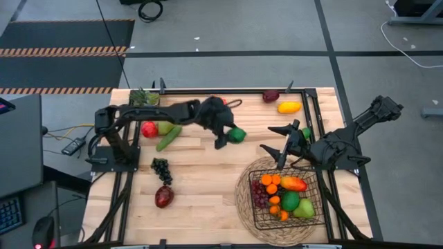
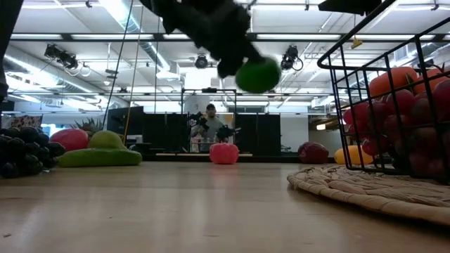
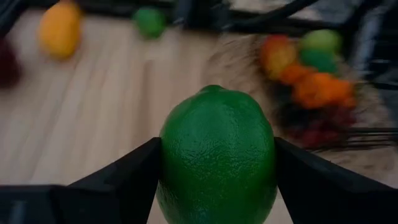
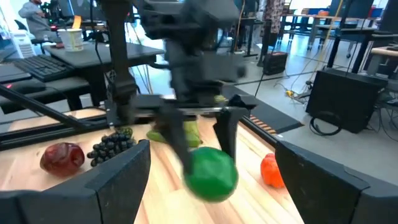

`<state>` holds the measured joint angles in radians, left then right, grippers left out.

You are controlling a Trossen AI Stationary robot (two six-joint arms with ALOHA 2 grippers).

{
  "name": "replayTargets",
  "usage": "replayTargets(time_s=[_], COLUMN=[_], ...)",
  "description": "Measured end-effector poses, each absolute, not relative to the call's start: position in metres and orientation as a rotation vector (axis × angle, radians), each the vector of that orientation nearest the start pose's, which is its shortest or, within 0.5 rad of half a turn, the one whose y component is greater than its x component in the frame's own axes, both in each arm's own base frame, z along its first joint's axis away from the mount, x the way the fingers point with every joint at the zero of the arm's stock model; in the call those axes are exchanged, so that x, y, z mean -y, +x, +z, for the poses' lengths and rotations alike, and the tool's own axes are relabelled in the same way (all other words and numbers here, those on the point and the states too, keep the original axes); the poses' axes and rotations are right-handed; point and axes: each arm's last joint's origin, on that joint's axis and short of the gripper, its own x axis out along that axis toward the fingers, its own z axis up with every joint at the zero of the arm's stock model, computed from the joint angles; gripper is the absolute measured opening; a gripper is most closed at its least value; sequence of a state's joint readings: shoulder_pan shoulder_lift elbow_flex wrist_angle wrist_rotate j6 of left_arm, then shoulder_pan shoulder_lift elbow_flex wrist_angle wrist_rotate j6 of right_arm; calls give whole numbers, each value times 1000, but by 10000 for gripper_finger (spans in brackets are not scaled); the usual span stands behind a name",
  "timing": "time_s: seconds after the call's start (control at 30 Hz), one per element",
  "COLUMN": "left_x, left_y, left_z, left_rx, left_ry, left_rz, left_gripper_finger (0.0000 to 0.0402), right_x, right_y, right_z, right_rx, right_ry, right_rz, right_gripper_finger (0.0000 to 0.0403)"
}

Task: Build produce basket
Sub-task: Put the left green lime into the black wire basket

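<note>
A green lime point(image 3: 217, 155) fills the left wrist view, clamped between the two dark fingers point(image 3: 127, 180) of the left claw point(image 1: 228, 136), which grips it by its sides. In the high view this claw hangs above the middle of the bench point(image 1: 201, 187), well apart from the basket point(image 1: 285, 197); the low view shows the lime clear of the bench surface. The basket sits on a round woven mat point(image 1: 243, 200) at the near right and already holds orange, red, green and purple produce, piled close to the height of its low walls. The right claw point(image 1: 282, 146) waits just beyond the basket's far edge, jaws standing wide and empty.

Risks, as judged from this layout:
- The lime is round and smooth, held only across its widest part; a quick swing toward the basket could let it roll out of the fingers.
- The right claw stands close to the path to the basket; the two arms could collide.
- Released from too high onto the heaped fruit, the lime could bounce or roll over the wire rim.

Loose produce remains on the bench: grapes point(image 1: 162, 169), a cucumber point(image 1: 168, 137), a yellow fruit point(image 1: 289, 107).
</note>
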<state>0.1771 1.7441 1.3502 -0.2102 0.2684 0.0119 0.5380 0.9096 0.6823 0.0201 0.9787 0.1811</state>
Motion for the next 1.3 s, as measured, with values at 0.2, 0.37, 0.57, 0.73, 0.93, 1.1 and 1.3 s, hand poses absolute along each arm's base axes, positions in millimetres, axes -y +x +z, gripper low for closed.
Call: replayTargets(time_s=[0.2, 0.37, 0.57, 0.73, 0.93, 1.1, 1.3], left_x=[-18, 9, 25, 25, 29, 34, 45], left_y=[400, 403, 412, 423, 435, 440, 443], left_z=[284, 290, 287, 275, 263, 254, 254], left_rx=[-444, -381, -305, -283, -214, -206, -153], left_ry=[-64, -39, -21, -45, -69, -97, -109], left_rz=[-204, -269, -310, -303, -310, -317, -328], left_gripper_finger=[284, 284, 284, 284, 284, 285, 286], right_x=[-79, -81, -84, -86, -86, -86, -87], right_y=[177, 176, 177, 178, 177, 177, 177], right_z=[298, 299, 294, 293, 292, 290, 290], right_rx=[-111, -110, -156, -171, -177, -192, -200], right_ry=[27, 16, 20, 25, 17, 13, 18], right_rz=[-443, -432, -329, -268, -272, -268, -227], right_gripper_finger=[348, 348, 348, 348, 348, 348, 348])
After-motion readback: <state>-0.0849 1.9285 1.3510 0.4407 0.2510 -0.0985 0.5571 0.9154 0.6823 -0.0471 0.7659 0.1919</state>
